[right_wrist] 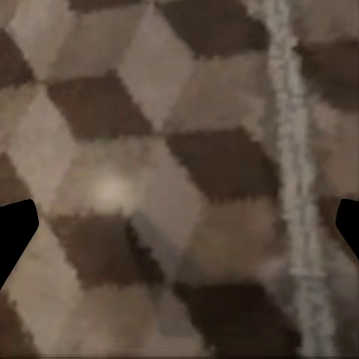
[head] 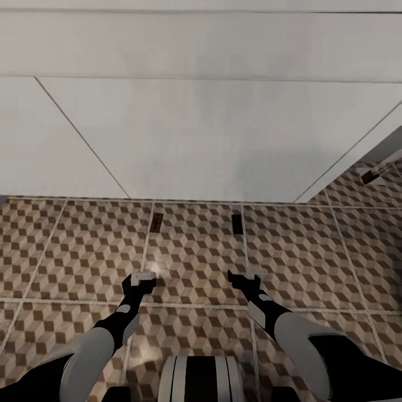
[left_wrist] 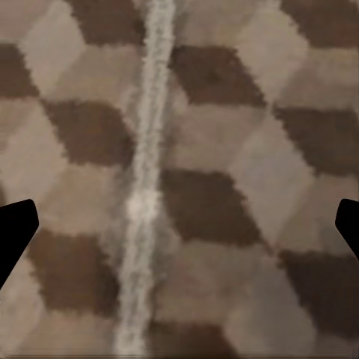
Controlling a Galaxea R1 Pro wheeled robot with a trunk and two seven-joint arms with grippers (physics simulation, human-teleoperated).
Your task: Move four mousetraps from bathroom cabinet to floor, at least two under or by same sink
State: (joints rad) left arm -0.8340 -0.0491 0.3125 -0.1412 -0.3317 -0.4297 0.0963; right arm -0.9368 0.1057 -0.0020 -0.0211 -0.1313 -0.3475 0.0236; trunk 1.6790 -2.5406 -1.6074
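Two mousetraps lie flat on the cube-patterned bathroom floor (head: 84, 251), one (head: 157, 221) at left and the other (head: 237, 223) at right. Both lie just in front of the lower edge of the wide white sink (head: 212, 139). My left gripper (head: 143, 274) hovers low over the tiles a little nearer to me than the left mousetrap, open and holding nothing. Likewise my right gripper (head: 249, 273) is open and empty, short of the right mousetrap. The left wrist view has black fingertips (left_wrist: 15, 232) wide apart over a grout line (left_wrist: 146, 187). In the right wrist view the fingertips (right_wrist: 15, 232) are just as far apart over bare tile.
The white body spans the whole far side and blocks the way ahead. At far right a small dark-brown piece (head: 372, 174) lies by a white edge; I cannot tell what it is. Open floor stretches left and right of my arms.
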